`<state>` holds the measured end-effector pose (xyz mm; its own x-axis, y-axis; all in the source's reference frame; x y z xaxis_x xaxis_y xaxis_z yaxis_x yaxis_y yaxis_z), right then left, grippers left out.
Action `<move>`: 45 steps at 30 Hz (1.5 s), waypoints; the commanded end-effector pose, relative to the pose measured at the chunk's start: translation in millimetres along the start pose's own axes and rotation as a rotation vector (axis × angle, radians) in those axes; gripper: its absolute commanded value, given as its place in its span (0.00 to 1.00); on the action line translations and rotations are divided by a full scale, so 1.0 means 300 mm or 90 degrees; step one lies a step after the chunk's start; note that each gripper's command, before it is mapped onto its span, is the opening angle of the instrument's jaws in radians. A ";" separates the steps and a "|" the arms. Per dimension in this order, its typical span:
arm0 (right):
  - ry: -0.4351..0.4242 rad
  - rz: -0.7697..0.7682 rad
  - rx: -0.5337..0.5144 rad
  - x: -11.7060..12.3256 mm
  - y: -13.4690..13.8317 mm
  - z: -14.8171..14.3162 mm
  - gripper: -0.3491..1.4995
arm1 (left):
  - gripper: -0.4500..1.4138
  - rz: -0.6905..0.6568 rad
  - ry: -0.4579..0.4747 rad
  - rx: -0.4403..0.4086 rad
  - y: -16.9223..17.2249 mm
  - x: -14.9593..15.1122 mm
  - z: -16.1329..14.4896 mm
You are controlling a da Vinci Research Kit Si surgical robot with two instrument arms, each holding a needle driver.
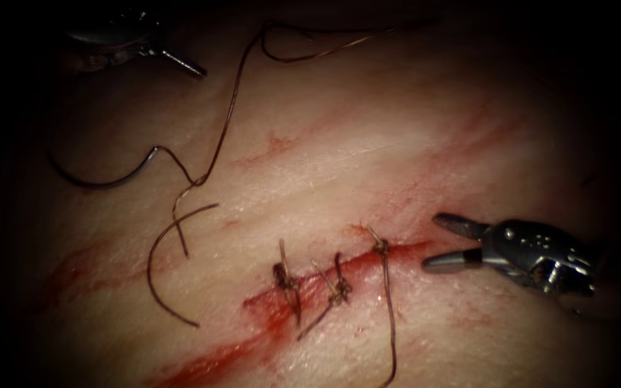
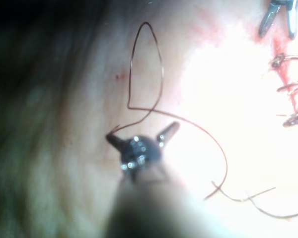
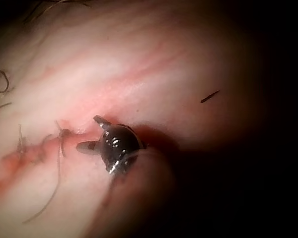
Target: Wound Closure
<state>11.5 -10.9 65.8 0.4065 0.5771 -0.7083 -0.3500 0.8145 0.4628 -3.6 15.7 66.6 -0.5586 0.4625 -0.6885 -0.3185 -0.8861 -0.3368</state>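
**A:** so what's each tool holding here?

**B:** nothing, as far as the views show. The right tool (image 1: 445,244) sits just right of the cut (image 1: 325,287), at its upper end, jaws spread apart with no needle, thread or tissue between them. Its own wrist view shows the same right tool (image 3: 92,134), jaws parted, tips close to the nearest stitch

**A:** and the left one?

**B:** the left tool (image 1: 181,65) is way up at the top left of the endoscope view, well apart from the cut. From there it's dark and hard to read, but its wrist view has the left tool (image 2: 141,136) with jaws wide open. The thread (image 2: 139,110) runs right past one jaw tip; it can't be told if it touches, and it isn't clamped

**A:** where's the needle then?

**B:** the needle (image 1: 102,179) lies loose on the tissue (image 1: 368,144), left of the cut and well away from it, not stuck in. The thread (image 1: 228,108) trails off its end, loops up toward the top, and another curl lies lower left

**A:** the cut itself?

**B:** three stitches (image 1: 336,284) knotted across it, with cut ends of thread (image 1: 391,323) sticking out, the longest trailing down from the rightmost knot. Red fluid (image 1: 217,363) streaks along the lower part of the cut
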 end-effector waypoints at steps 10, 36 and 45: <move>-0.001 0.000 0.000 -0.0033 -0.0042 -0.0039 0.91 | 0.89 0.038 0.156 -0.002 0.042 0.007 -0.006; 0.053 0.014 -0.030 0.0199 -0.0151 -0.0213 0.95 | 0.81 0.340 0.290 0.012 0.125 -0.009 0.049; 0.067 0.014 -0.031 0.0214 -0.0177 -0.0230 0.95 | 0.81 0.390 0.271 0.025 0.120 -0.012 0.056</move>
<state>9.4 -11.4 54.3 0.3091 0.5816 -0.7525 -0.4022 0.7969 0.4507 -25.4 -16.8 67.4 -0.3037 -0.1742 -0.9367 -0.0768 -0.9755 0.2063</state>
